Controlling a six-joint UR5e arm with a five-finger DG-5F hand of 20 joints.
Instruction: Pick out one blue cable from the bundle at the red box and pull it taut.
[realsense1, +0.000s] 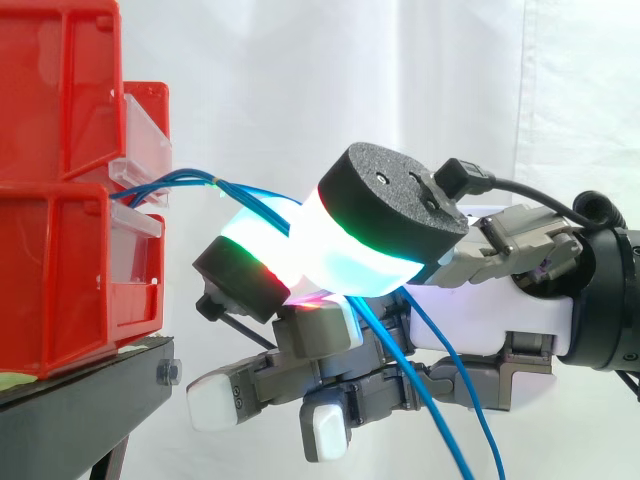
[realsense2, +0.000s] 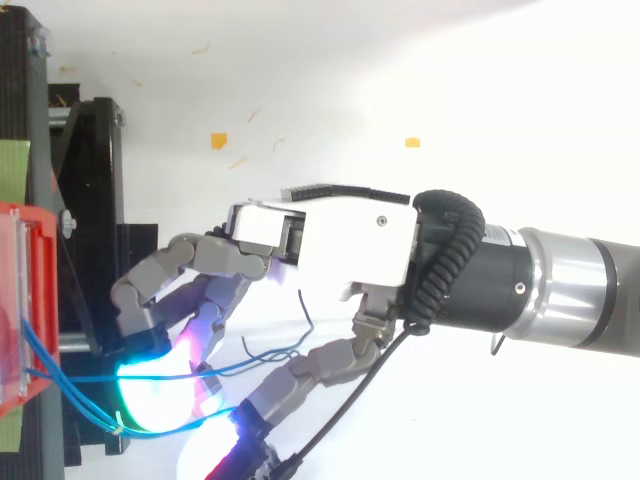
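Thin blue cables (realsense1: 190, 178) come out of the front of the red box (realsense1: 60, 250) and run right to my hand (realsense1: 480, 290). Two large glowing pads (realsense1: 250, 240) meet round a blue cable, red where they touch, so the hand is shut on it. Past the pads, blue strands (realsense1: 440, 400) hang down to the lower right. The other fingers (realsense1: 215, 395) curl below with white tips. From above, the hand (realsense2: 340, 245) reaches left, and blue cables (realsense2: 70, 378) span from the red box (realsense2: 15, 300) to the glowing pads (realsense2: 150, 400).
The red bins are stacked on a black stand (realsense1: 80, 400), which lies left of the fingers in the top view (realsense2: 100, 200). Clear label holders (realsense1: 140, 130) stick out from the bin fronts. Small yellow scraps (realsense2: 218, 140) lie on the white floor.
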